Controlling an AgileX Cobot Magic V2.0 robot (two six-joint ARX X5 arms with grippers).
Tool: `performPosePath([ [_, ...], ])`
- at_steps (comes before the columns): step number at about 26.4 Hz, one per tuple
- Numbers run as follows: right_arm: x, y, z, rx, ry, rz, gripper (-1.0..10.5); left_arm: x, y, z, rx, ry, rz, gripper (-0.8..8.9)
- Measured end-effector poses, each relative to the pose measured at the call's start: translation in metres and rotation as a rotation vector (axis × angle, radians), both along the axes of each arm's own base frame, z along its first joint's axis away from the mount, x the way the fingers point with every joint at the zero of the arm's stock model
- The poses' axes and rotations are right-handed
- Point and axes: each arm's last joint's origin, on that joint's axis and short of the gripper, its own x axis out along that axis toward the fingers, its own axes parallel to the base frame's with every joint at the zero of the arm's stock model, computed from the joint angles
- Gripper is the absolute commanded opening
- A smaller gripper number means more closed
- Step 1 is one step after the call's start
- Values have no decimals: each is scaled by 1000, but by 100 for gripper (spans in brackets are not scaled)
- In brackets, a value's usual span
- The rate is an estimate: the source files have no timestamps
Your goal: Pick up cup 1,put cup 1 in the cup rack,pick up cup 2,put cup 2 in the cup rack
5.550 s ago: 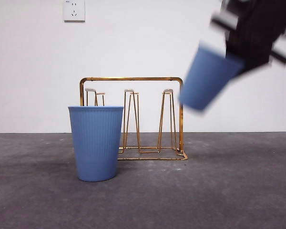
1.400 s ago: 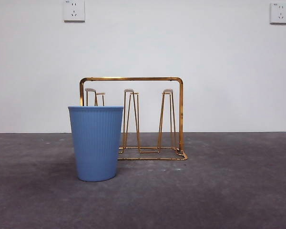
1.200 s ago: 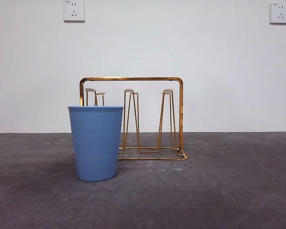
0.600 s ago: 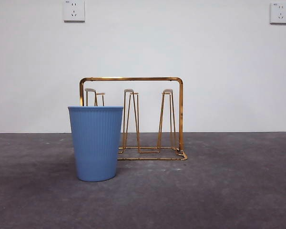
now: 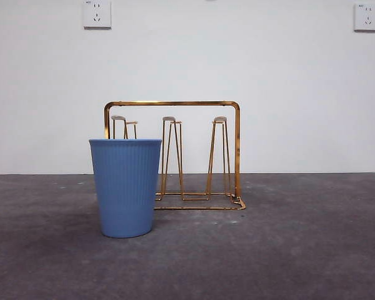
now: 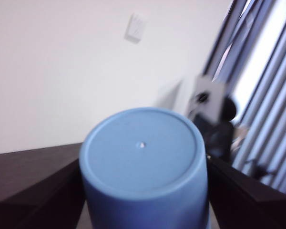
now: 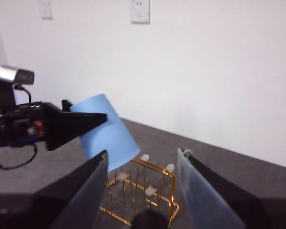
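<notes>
Carried blue cup (image 7: 107, 131) now gone from front view; left pincer (image 7: 93, 119) grips it inverted above gold rack (image 7: 143, 191); right pincer (image 7: 142, 179) open.

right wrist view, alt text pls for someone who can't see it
The left gripper holds a blue cup upside down, tilted, above the gold wire cup rack on the dark table. The right gripper frames the scene with its jaws open, holding nothing; a white wall stands behind.

The grey table (image 5: 300, 250) carries an upright blue cup (image 5: 125, 187) (ribbed) and, behind it, the cup rack (image 5: 200, 156).
</notes>
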Motion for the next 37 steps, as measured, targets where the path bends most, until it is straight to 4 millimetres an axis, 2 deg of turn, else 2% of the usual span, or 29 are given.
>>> performPosePath([
  [9,3,3,-2,-23,23,-1,252,33,-33,-15,278,5,53,-6],
  [17,3,2,-6,-49,48,-5,252,59,-54,-51,421,48,96,-7],
  [37,3,2,-7,-62,61,-4,251,91,-57,-96,488,118,157,-7],
])
